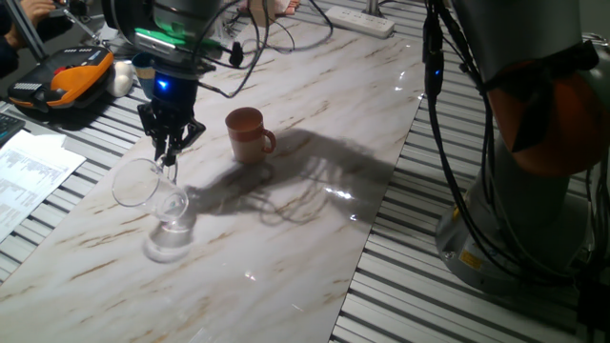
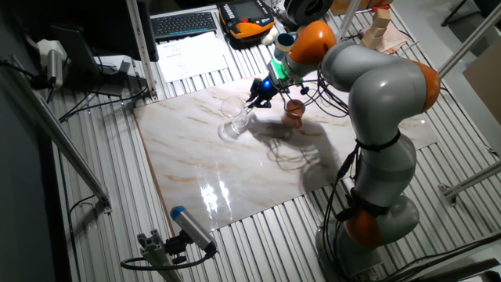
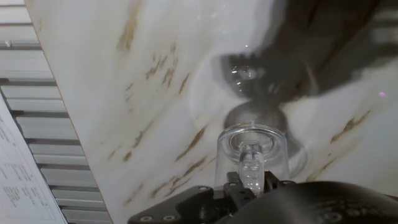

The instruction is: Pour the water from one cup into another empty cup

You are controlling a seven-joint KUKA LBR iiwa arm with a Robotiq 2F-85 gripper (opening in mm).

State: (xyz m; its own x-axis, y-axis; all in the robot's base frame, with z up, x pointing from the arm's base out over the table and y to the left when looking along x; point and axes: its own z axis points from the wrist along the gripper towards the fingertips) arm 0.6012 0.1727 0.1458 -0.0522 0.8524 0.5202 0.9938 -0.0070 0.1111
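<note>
Your hand view shows the gripper (image 3: 250, 180) clamped on the glass mug (image 3: 252, 149)'s handle; water is indiscernible.

one glass mug (image 1: 152, 205), one terracotta mug (image 1: 248, 134)

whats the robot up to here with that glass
The arm's gripper is closed on the handle of the clear glass mug, which is tilted steeply, its mouth pointing away from the terracotta mug. A shadow and reflection lie on the marble tabletop under the glass. The terracotta mug stands upright a little way off, apart from the glass, so any pour is not lined up with it.
</note>
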